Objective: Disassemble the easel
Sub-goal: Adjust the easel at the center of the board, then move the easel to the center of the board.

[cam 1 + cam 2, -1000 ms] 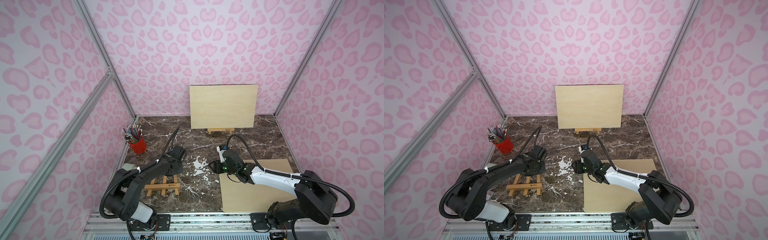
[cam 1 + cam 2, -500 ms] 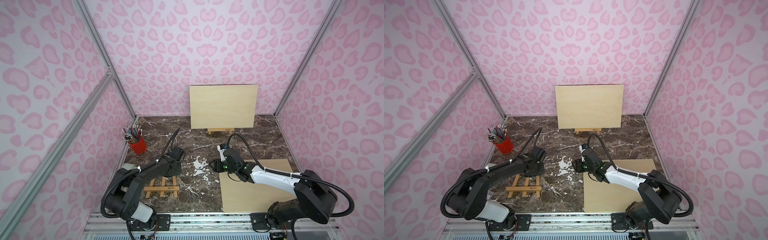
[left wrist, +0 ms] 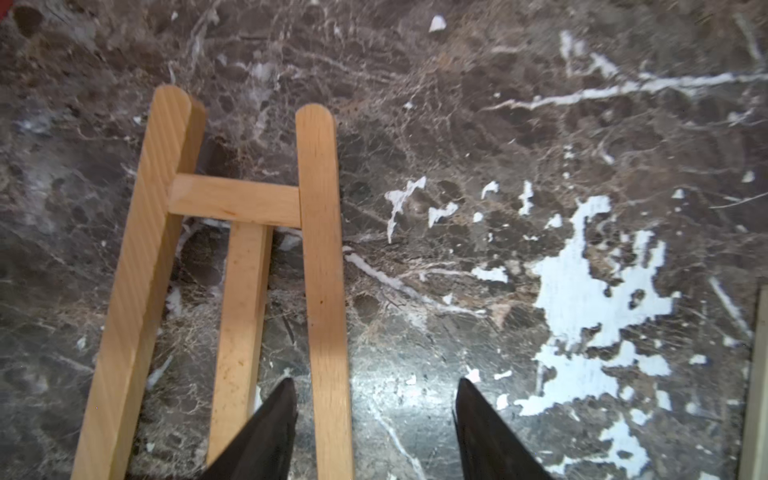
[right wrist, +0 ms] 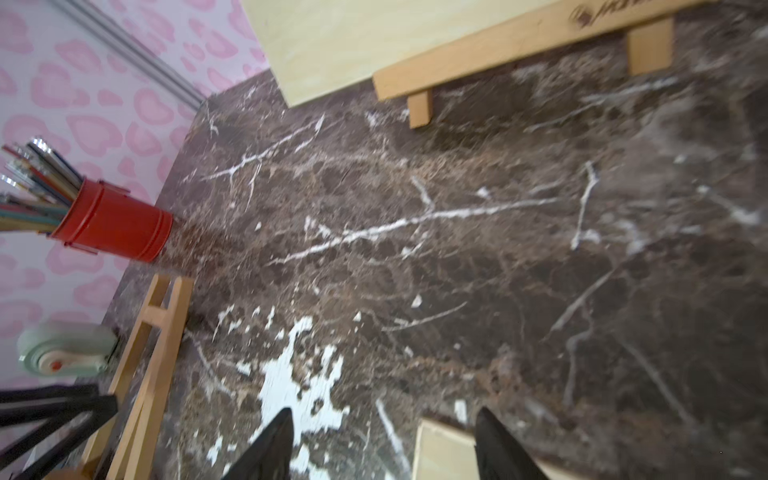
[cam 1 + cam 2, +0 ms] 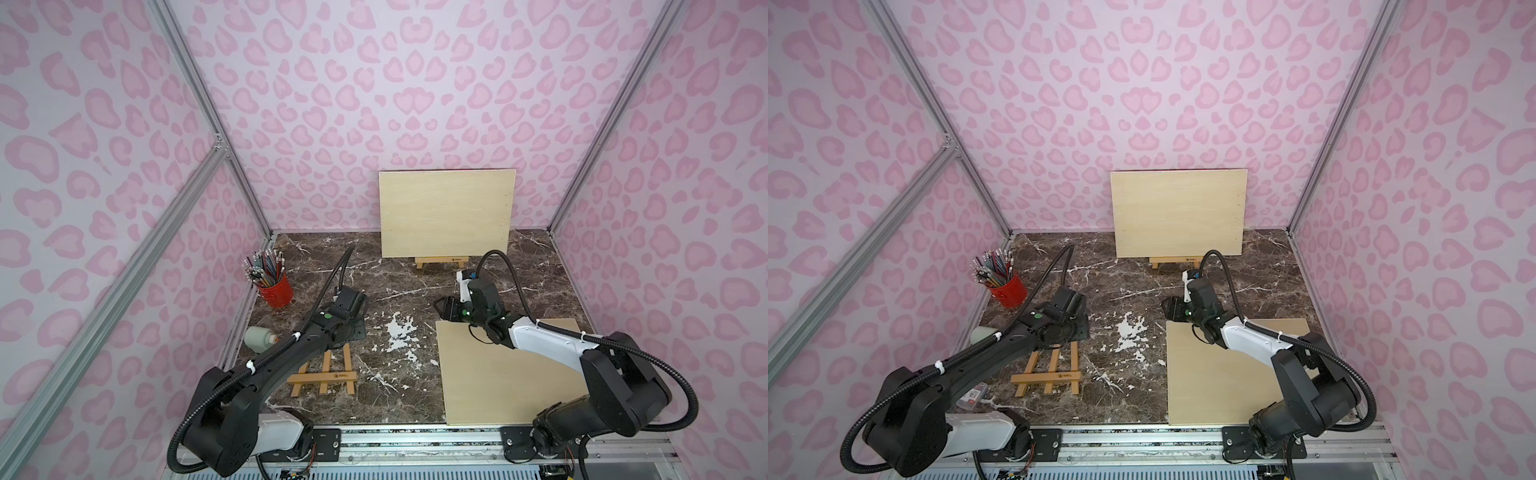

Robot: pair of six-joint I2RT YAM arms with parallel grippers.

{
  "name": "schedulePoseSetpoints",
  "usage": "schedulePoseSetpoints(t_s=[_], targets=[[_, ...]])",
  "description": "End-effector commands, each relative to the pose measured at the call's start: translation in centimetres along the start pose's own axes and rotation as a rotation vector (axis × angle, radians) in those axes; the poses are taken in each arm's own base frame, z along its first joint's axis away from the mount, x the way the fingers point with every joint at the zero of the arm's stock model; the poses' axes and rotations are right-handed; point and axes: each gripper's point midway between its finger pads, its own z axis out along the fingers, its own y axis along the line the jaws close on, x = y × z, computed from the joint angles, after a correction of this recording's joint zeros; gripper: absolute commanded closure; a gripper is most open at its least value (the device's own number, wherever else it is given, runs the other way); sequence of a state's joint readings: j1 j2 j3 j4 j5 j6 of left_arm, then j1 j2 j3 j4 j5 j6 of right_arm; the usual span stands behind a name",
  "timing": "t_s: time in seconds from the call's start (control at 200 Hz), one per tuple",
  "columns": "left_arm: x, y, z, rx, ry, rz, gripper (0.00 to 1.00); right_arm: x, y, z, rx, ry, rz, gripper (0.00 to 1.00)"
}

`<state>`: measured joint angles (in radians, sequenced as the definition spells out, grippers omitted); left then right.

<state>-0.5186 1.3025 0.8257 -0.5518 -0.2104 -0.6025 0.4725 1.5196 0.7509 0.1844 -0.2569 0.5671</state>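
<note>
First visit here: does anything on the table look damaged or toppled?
White patches mid-table look like the marble surface has peeled. The small easel lies flat near the left arm, unlike the upright one at the back.

We've got a red cup (image 5: pixel 275 291) stuffed with coloured pencils (image 5: pixel 264 266), upright on the dark marble table (image 5: pixel 399 270), right by the left wall. Further front along that wall, a pale green bottle (image 5: pixel 259 337) lies on its side, apart from the cup. There's pink blotchy wallpaper (image 5: pixel 374 104) all round and a chipped white patch (image 5: pixel 401 332) mid-table.
</note>
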Motion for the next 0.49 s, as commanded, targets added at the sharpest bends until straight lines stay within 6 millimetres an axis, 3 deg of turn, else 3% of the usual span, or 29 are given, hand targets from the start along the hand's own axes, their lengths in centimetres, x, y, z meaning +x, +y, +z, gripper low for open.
schedulePoseSetpoints(t_s=[0.0,0.19,0.49], targets=[[-1.1,-0.6,-1.0,0.019,-0.047,0.021,0.31,-3.4,-0.7,1.0,-0.049,-0.089,0.036,0.28],[-2.1,-2.2,-2.0,0.095,-0.106,0.023,0.25,-8.3,-3.2,3.0,-0.108,-0.218,0.162,0.27],[-2.5,-3.9,-1.9,0.165,-0.134,0.059,0.19,-11.6,-6.2,5.9,-0.178,-0.343,0.304,0.27]])
